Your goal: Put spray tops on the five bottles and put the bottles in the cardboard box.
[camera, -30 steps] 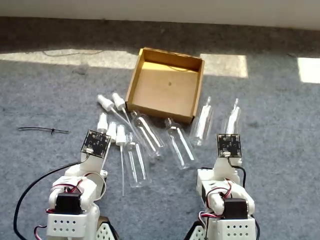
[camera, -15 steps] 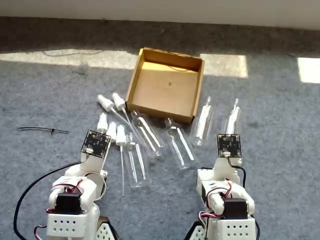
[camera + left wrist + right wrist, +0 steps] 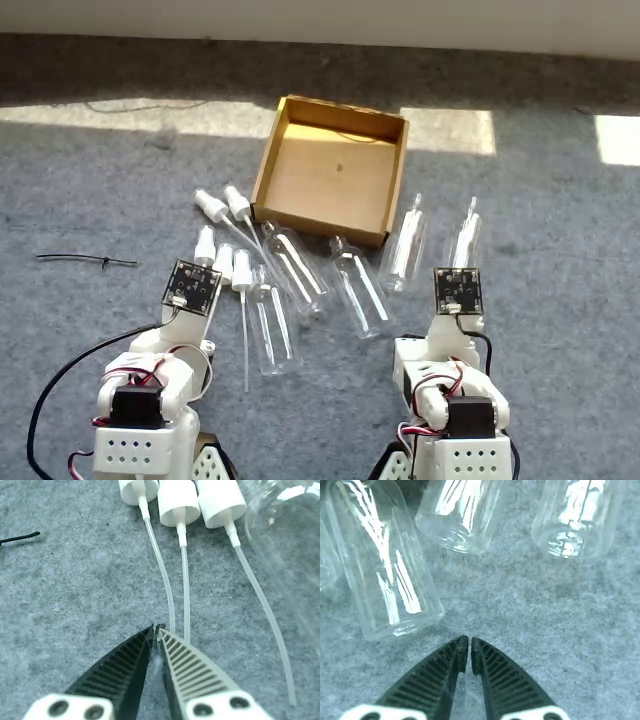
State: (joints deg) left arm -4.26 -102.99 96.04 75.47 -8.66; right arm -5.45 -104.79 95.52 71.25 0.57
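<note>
L gripper point(image 3: 155, 629), R gripper point(image 3: 465, 641): closed, empty.
Spray tops point(image 3: 178, 502) at frame top: prob. light, bendy tubes; grab white cap.

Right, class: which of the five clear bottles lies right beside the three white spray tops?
The bottle farthest left in the high view, its neck next to those spray tops; the other four lie farther right.

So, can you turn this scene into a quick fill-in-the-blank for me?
The cardboard box is ____. The white spray tops lying loose number ____. The clear bottles lie on their ____. The left end effector and right end effector are both ____, holding nothing.
Missing words: empty; five; sides; shut.
</note>
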